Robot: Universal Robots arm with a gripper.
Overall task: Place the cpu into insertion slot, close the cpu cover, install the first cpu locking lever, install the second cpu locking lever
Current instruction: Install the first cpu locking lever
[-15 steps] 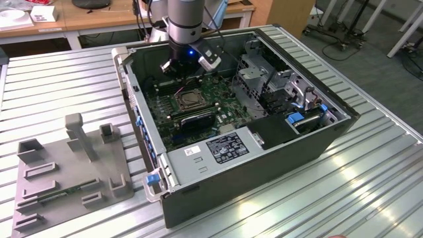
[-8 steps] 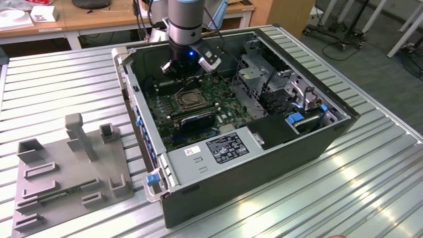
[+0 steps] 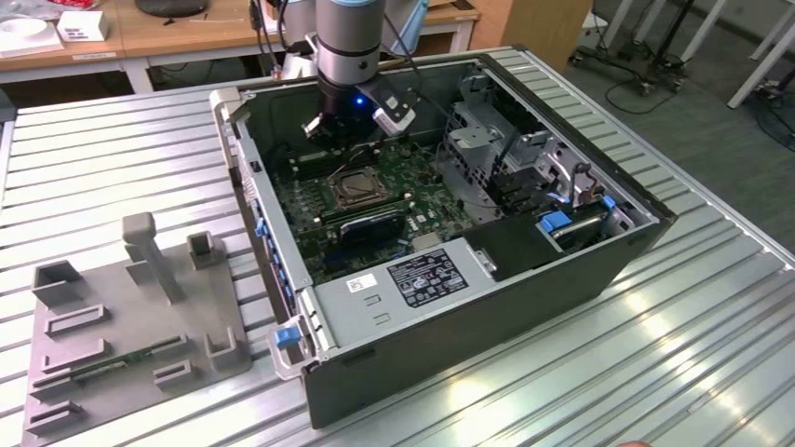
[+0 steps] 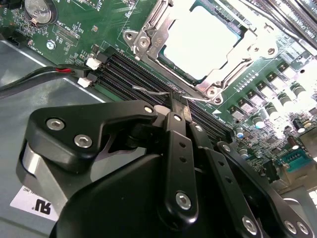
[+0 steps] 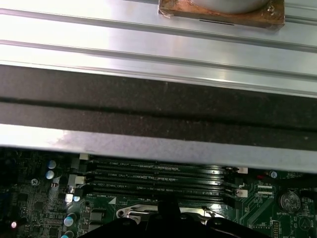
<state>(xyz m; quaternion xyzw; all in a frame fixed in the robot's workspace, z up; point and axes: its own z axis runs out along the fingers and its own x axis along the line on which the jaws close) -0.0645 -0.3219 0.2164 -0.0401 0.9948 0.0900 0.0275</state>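
While the cpu (image 4: 198,44) lies under the shut cpu cover (image 4: 153,34), the gripper's (image 4: 178,106) fingers (image 4: 174,134) sit closed beside a wire lever (image 4: 148,90), at the cover's exterior-view twelve o'clock.

Green motherboard (image 4: 99,25), silvery cpu cover (image 4: 152,38), black hand (image 4: 178,105).

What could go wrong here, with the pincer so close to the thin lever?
The pincer tip sits at the thin lever, close beside the memory slots; it may slip off the wire and scrape them. The cover lies over the cpu; a sideways push on the lever might jolt both.
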